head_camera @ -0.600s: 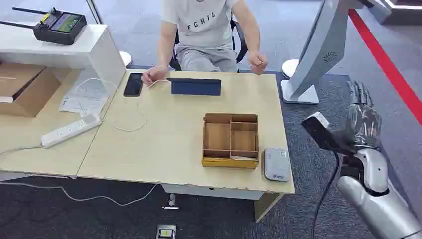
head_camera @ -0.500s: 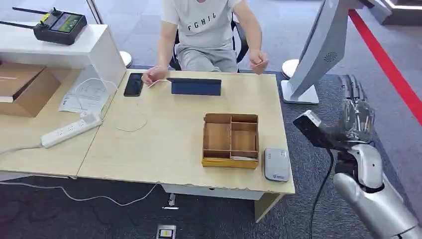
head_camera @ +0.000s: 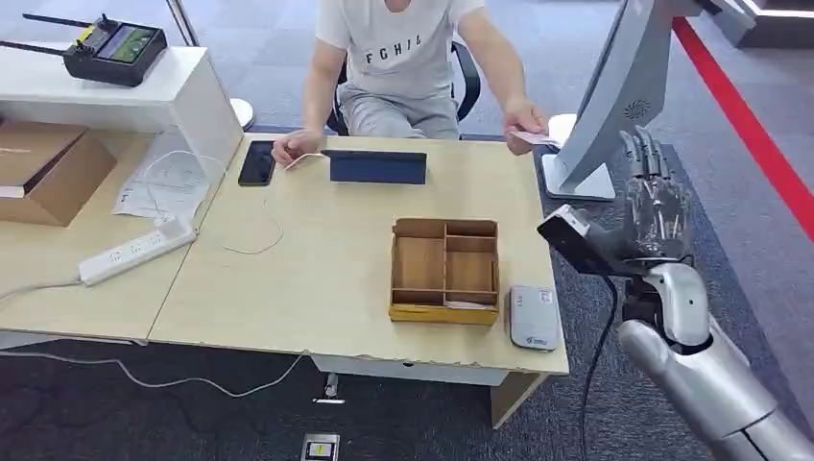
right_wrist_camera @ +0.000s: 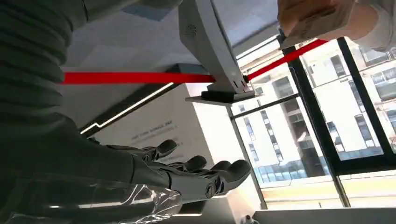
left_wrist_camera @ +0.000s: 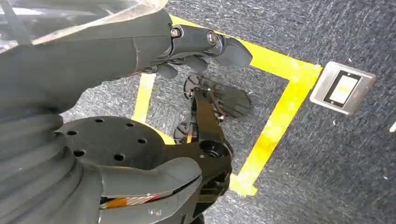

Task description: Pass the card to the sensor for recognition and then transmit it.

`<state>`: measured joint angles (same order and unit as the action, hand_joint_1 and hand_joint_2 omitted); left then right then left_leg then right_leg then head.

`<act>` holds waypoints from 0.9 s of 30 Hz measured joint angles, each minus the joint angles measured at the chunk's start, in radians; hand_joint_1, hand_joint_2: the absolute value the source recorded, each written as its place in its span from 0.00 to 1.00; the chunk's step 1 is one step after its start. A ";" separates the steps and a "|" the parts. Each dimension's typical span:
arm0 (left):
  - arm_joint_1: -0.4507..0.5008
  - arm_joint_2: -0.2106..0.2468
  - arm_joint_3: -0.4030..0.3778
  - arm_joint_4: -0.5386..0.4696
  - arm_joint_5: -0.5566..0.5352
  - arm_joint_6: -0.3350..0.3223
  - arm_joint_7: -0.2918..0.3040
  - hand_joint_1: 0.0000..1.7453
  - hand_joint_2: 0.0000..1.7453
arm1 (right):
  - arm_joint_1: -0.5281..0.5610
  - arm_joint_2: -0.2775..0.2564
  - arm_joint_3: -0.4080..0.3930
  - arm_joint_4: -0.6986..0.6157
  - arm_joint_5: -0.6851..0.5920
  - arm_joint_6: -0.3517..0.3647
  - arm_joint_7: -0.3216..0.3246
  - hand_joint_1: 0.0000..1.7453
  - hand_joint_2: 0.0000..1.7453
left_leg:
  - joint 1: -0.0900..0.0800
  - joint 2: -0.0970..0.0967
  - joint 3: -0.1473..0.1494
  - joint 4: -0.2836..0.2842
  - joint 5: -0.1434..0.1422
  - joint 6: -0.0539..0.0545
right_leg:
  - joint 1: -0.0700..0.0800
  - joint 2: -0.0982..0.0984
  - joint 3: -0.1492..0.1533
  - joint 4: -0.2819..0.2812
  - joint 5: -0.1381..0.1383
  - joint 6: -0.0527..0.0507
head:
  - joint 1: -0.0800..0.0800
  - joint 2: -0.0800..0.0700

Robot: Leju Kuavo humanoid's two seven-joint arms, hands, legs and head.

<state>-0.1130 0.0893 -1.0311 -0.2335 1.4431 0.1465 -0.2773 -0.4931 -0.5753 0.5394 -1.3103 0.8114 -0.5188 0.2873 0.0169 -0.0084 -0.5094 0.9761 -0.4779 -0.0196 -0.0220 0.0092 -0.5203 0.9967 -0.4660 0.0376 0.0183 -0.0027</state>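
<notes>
My right hand [head_camera: 657,206] was up, fingers straight, holding nothing. The small white card [head_camera: 534,138] sat pinched in the person's hand [head_camera: 523,117] at the far right table corner. Next move, I figured: reach over and take it.

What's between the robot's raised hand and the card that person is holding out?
In the head view, only the white stand's base lies between the right hand and the card.

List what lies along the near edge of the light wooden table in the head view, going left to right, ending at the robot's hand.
White power strip → wooden divided box → grey sensor → right hand, raised beside the table.
</notes>
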 joint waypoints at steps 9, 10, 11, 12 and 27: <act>-0.012 0.000 -0.015 0.000 0.002 0.007 0.009 0.00 1.00 | -0.036 0.021 0.040 0.082 -0.010 -0.021 -0.037 0.00 1.00 | 0.000 0.000 0.000 0.000 0.000 0.000 | 0.000 0.000 0.000 0.000 0.000 0.000 | 0.000 0.000; -0.012 0.000 -0.016 0.000 0.003 0.010 0.009 0.00 1.00 | -0.042 0.026 0.044 0.095 -0.013 -0.026 -0.043 0.00 1.00 | 0.000 0.000 0.000 0.000 0.000 0.000 | 0.000 0.000 0.000 0.000 0.000 0.000 | 0.000 0.000; -0.012 0.000 -0.016 0.000 0.003 0.011 0.009 0.00 1.00 | -0.047 0.030 0.049 0.108 -0.013 -0.029 -0.048 0.00 1.00 | 0.000 0.000 0.000 0.000 0.000 0.000 | 0.000 0.000 0.000 0.000 0.000 0.000 | 0.000 0.000; -0.012 0.000 -0.017 0.000 0.005 0.013 0.010 0.00 1.00 | -0.053 0.034 0.053 0.122 -0.012 -0.032 -0.052 0.00 1.00 | 0.000 0.000 0.000 0.000 0.000 0.000 | 0.000 0.000 0.000 0.000 0.000 0.000 | 0.000 0.000; -0.012 0.000 -0.017 0.000 0.018 0.017 0.024 0.00 1.00 | -0.099 0.088 0.095 0.268 -0.012 -0.057 -0.079 0.00 1.00 | 0.000 0.000 0.000 0.000 0.000 0.000 | 0.000 0.000 0.000 0.000 0.000 0.000 | 0.000 0.000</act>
<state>-0.1247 0.0893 -1.0479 -0.2338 1.4615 0.1633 -0.2533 -0.5917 -0.4868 0.6340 -1.0422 0.7992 -0.5756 0.2087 0.0169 -0.0085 -0.5097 0.9761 -0.4779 -0.0196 -0.0220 0.0092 -0.5205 0.9967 -0.4659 0.0378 0.0183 -0.0027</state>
